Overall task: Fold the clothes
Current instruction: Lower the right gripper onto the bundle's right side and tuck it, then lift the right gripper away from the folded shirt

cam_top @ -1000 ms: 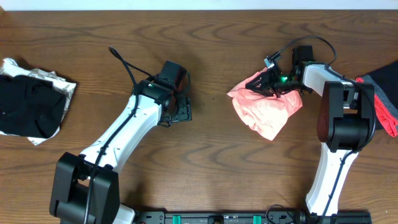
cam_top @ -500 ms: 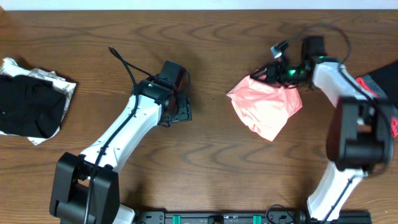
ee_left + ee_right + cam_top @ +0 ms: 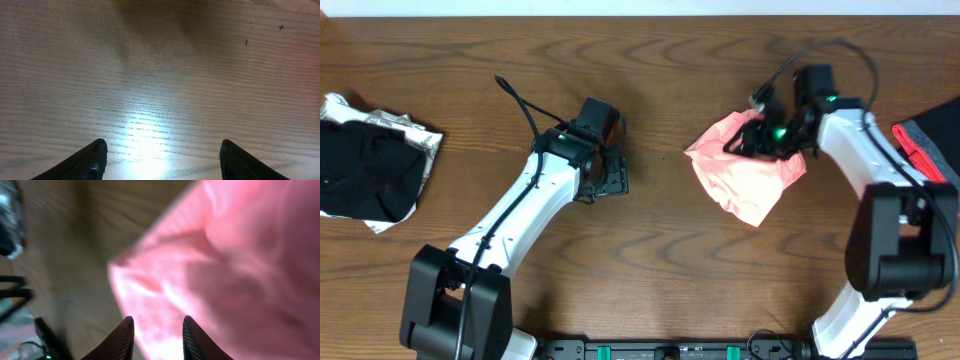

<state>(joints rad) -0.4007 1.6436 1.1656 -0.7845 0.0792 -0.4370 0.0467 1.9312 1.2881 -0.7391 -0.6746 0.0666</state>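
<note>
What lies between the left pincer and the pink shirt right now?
Nothing: in the overhead view only bare brown wooden tabletop separates the left pincer from the crumpled salmon-pink T-shirt.

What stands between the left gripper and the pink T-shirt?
Nothing visible. Only bare table lies between the left gripper and the crumpled T-shirt; the right gripper is over its far edge.

place: robot lab | cues: wood-grain table (image 3: pixel 660 250); left arm (image 3: pixel 520 210); right arm (image 3: pixel 880 160)
</note>
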